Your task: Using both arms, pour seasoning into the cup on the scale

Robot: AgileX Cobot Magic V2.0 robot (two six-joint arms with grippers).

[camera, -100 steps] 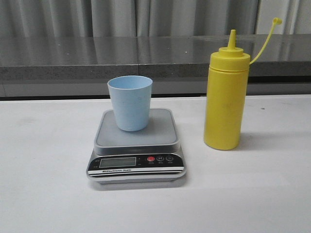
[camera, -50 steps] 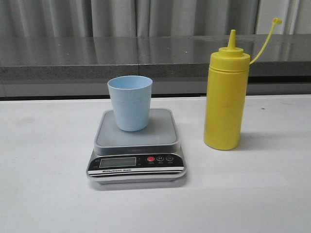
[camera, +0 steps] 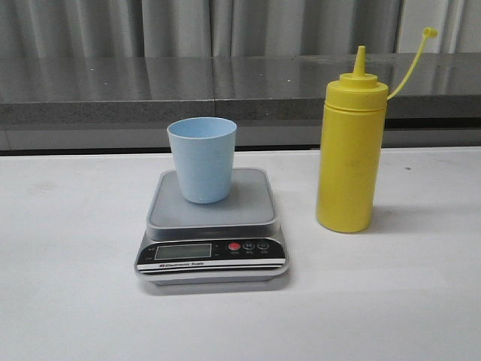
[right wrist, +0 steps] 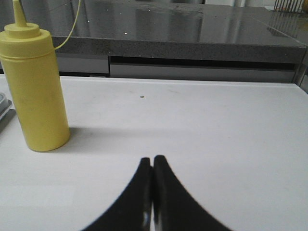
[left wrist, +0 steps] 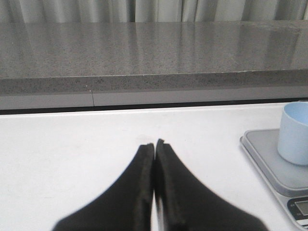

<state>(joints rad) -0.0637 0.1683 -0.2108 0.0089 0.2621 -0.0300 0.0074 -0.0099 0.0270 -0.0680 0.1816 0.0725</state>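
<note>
Cup [camera: 201,159] upright on scale [camera: 212,226], bench centre. Seasoning [camera: 350,147] upright at 3 o'clock of scale, nozzle uncapped. Left pincer [left wrist: 154,144], right pincer [right wrist: 152,160] both pressed together, empty. Advice: spread right pincer, grip bottle mid-body; left steadies cup.

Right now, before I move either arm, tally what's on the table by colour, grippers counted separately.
Yellow: 1, the seasoning bottle
Pale blue: 1, the cup
Silver-grey: 1, the scale, with the cup standing on it
Black grippers: 2, the left gripper and the right gripper, both shut
Total: 3 objects, 2 grippers
</note>
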